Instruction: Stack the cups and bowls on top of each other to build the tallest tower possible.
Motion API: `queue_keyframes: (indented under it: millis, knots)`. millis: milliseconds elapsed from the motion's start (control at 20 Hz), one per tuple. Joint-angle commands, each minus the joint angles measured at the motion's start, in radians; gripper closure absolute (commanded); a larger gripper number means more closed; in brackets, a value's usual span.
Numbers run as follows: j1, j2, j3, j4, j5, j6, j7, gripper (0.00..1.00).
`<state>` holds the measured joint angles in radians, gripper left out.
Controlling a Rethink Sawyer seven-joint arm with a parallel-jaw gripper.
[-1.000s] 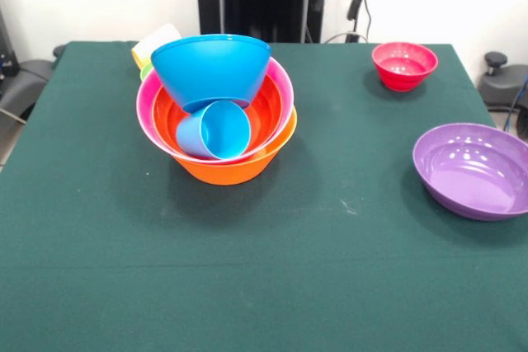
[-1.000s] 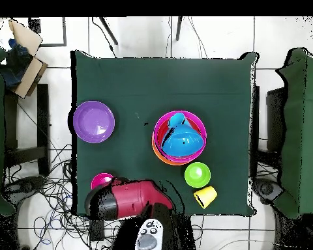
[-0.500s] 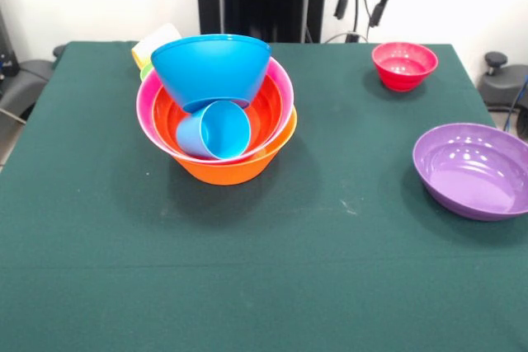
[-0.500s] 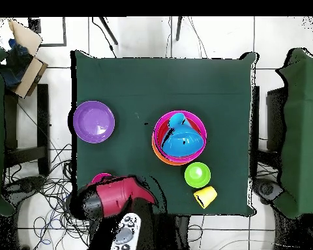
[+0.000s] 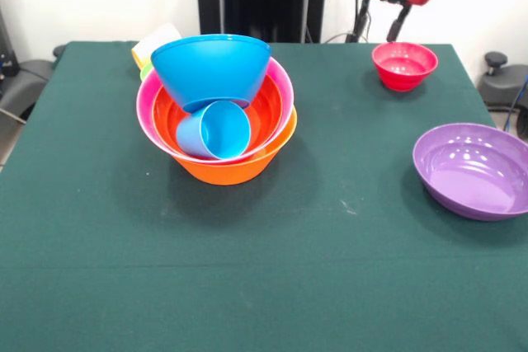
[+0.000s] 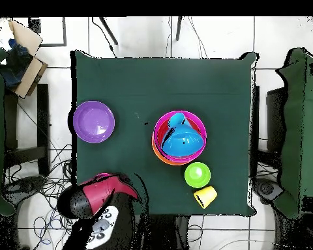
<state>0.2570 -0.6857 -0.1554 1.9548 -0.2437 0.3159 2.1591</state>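
Note:
The tower (image 5: 223, 113) stands left of centre: a large orange bowl (image 5: 231, 166) holds the pink bowl (image 5: 147, 109) and the red-orange bowl (image 5: 266, 109). A blue bowl (image 5: 210, 68) leans tilted on top. The light blue cup (image 5: 216, 131) lies on its side inside. My gripper (image 5: 379, 26) is open and empty at the far edge, just behind the small magenta bowl (image 5: 404, 63). The purple bowl (image 5: 472, 169) sits near right. The yellow cup (image 6: 205, 195) and the green bowl (image 6: 197, 174) sit behind the tower. The teal bowl is hidden.
The green cloth table (image 5: 264, 269) carries everything. In the overhead view my red arm (image 6: 94, 195) covers most of the magenta bowl (image 6: 102, 176). Cables and a cardboard box (image 6: 22, 55) lie on the floor around the table.
My arm has swung right in the front view and come lower. Its two fingers now show behind the magenta bowl. No bowl or cup has moved.

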Motion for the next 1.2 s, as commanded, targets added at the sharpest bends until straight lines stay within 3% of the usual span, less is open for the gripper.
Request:
queue_keyframes:
  millis: [50,250,700,1000,1200]
  knots:
    - [0.035,0.194,-0.012,-0.137,0.015,-0.182,0.178,0.00]
    - [0.052,0.276,-0.046,-0.181,0.033,-0.253,0.173,0.00]
    - [0.051,0.334,-0.061,-0.216,0.066,-0.294,0.140,0.00]
    - [0.044,0.295,-0.050,-0.179,0.061,-0.282,0.132,0.00]
    - [0.053,0.194,-0.030,-0.083,0.065,-0.222,0.141,0.00]
